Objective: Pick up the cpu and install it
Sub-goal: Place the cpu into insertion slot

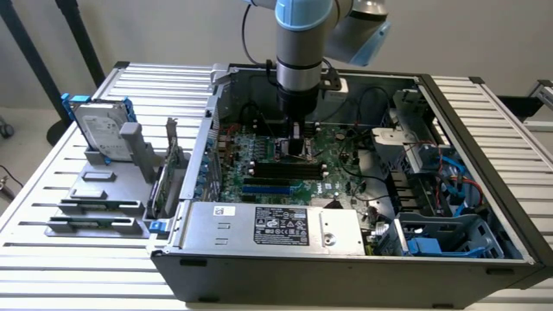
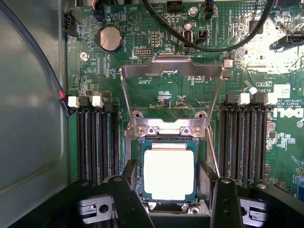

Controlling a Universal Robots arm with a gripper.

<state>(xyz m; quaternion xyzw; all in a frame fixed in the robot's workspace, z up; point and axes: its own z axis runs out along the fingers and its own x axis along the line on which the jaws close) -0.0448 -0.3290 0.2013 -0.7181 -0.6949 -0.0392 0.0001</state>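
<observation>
the black two-fingered gripper (image 2: 167, 183) hangs open inside the grey computer case (image 1: 346, 259), jaws standing wide above the green motherboard (image 2: 142, 95). directly beneath, between the fingers (image 2: 128, 194), the small square silver-topped cpu (image 2: 168, 173) lies in its socket (image 2: 166, 132), the hinged metal retaining frame (image 2: 172, 71) raised just beyond. a good install, by the look, needs the chip flat, square and clear of both fingers.

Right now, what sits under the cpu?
The cpu lies flat in the socket on the motherboard, and the load plate is swung open. The contacts beneath are covered by the chip. The open hand straddles it.
</observation>
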